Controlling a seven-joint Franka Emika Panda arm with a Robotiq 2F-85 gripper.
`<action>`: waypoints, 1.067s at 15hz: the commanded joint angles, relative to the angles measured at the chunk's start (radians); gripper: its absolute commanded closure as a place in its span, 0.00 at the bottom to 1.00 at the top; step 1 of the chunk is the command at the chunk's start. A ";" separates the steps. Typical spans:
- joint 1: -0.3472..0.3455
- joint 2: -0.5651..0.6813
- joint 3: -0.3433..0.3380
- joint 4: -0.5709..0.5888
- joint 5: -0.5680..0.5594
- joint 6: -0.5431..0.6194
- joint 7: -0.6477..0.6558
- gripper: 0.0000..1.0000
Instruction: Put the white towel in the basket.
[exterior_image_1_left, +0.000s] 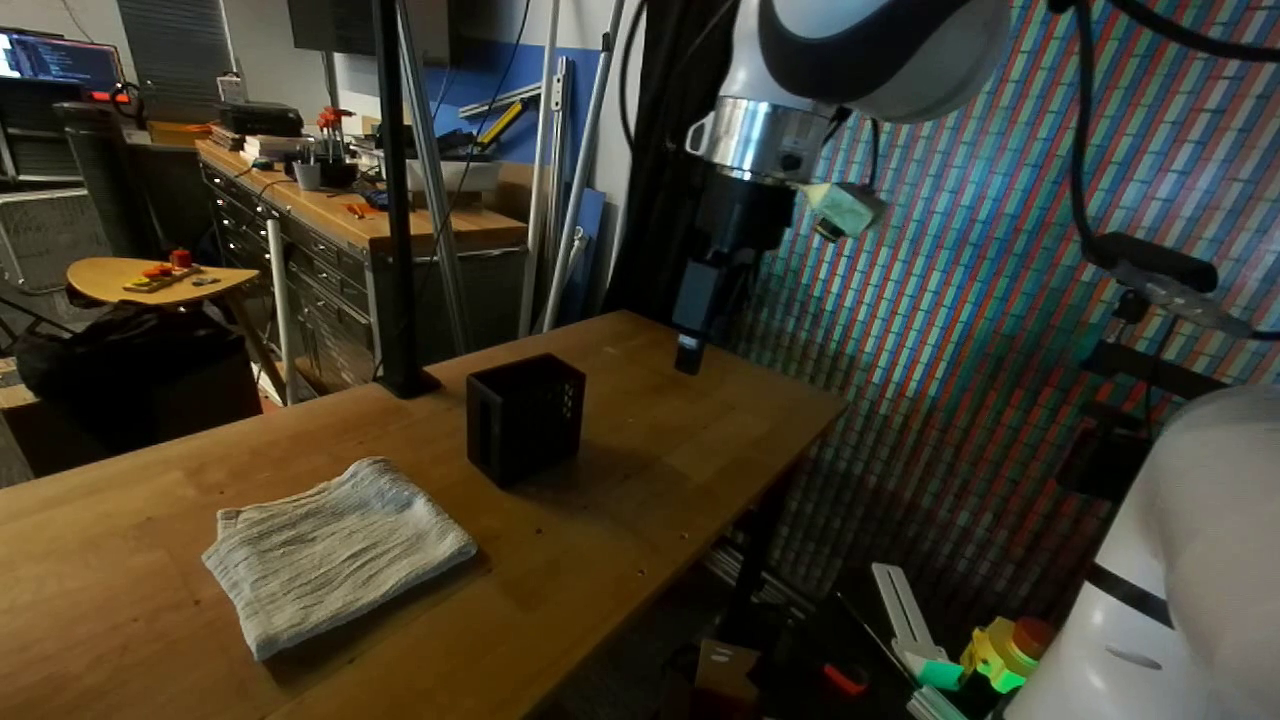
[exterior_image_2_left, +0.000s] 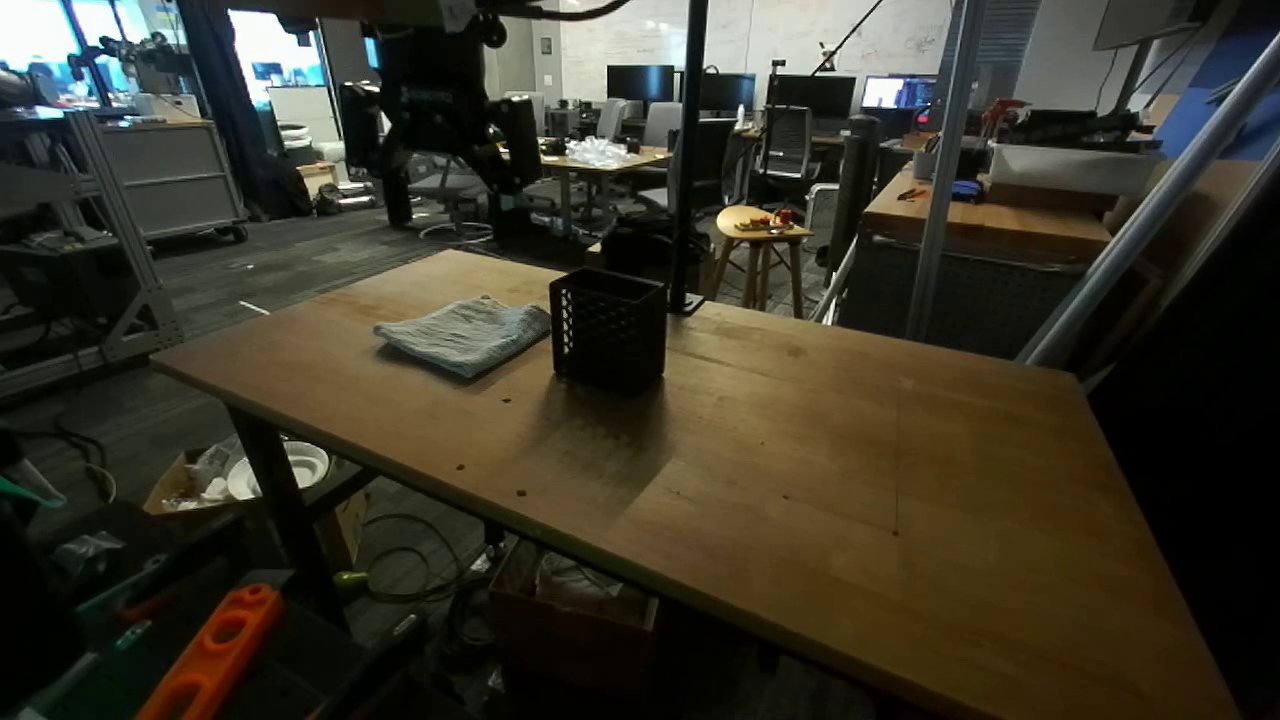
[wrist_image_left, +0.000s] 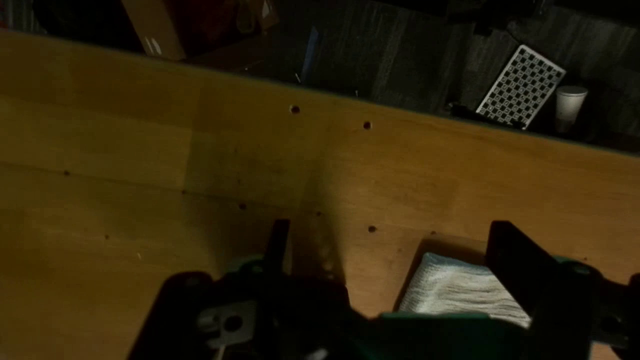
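Note:
The whitish-grey towel (exterior_image_1_left: 340, 555) lies folded and flat on the wooden table; it also shows in an exterior view (exterior_image_2_left: 462, 335) and partly in the wrist view (wrist_image_left: 455, 287), where the gripper covers some of it. The black basket (exterior_image_1_left: 527, 425) stands upright beside the towel, a short gap apart, and also shows in an exterior view (exterior_image_2_left: 610, 335). In the wrist view I cannot tell the basket from the dark gripper body. My gripper (wrist_image_left: 390, 227) is open and empty, its fingers wide apart, high above the table; it also shows in both exterior views (exterior_image_1_left: 688, 355) (exterior_image_2_left: 455, 205).
The wooden table (exterior_image_1_left: 640, 530) carries the towel and basket. A black upright post (exterior_image_2_left: 690, 200) stands at the table's edge close behind the basket. A patterned wall (exterior_image_1_left: 930, 350) stands beyond one table end. Boxes and cables lie on the floor below.

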 joint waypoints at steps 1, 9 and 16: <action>0.054 0.218 0.073 0.156 0.042 0.087 0.023 0.00; 0.098 0.553 0.277 0.463 -0.091 0.091 0.136 0.00; 0.109 0.749 0.304 0.640 -0.167 0.131 0.072 0.00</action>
